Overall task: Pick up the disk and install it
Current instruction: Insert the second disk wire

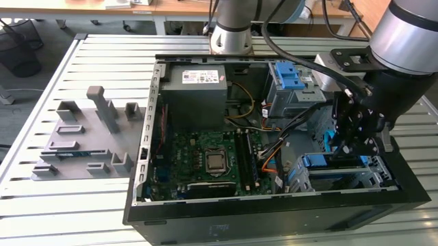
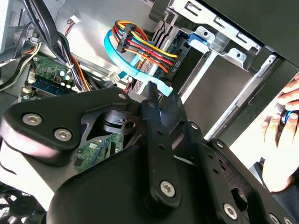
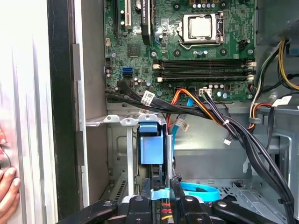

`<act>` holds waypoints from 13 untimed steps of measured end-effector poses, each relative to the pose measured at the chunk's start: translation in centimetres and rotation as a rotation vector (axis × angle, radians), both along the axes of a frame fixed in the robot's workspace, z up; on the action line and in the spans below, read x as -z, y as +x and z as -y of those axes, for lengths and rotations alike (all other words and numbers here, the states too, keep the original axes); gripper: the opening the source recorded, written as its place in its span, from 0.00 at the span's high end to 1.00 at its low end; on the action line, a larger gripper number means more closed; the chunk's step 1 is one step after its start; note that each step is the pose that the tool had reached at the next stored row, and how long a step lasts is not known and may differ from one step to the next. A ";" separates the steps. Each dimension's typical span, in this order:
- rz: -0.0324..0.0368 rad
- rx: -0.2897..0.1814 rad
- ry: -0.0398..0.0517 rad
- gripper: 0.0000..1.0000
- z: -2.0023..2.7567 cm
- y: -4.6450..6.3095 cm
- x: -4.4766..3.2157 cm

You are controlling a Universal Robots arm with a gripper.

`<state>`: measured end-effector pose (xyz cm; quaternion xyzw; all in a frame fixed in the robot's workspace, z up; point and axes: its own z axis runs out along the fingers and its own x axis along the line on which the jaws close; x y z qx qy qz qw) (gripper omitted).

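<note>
The disk (image 1: 334, 160) is seen as a strip of blue carrier frame lying in the grey metal drive cage (image 1: 373, 177) at the near corner of the computer case (image 1: 274, 220), on the exterior view's right; its silver face and label cannot be made out. In the first wrist view the same blue plastic (image 3: 152, 143) is seen standing between the cage's metal rails; whether it is fully seated cannot be told.

The gripper (image 1: 350, 147) is held directly above the disk, inside the case; in both wrist views its jaws are drawn narrow, the black fingertips (image 2: 152, 91) nearly meeting, and a light blue flat cable (image 3: 198, 189) is seen curving just beside them; whether the cable is being touched cannot be told.

A bundle of red, yellow and black wires (image 2: 140, 39) is plugged in near the cage. Farther left, the motherboard (image 1: 205, 159) is laid flat in the case, and a grey power supply (image 1: 198, 87) is set at the far side. A person's hand (image 2: 281, 126) is seen outside the case wall.
</note>
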<state>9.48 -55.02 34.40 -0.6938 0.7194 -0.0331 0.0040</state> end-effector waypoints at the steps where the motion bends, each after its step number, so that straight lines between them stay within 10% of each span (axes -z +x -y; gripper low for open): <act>1: 0.0000 0.000 0.0002 0.71 0.00 0.0 -0.05; 5: 0.0000 0.000 0.0002 0.89 0.00 0.0 -0.15; 13: 0.0000 0.000 0.0001 0.89 0.00 0.0 -0.19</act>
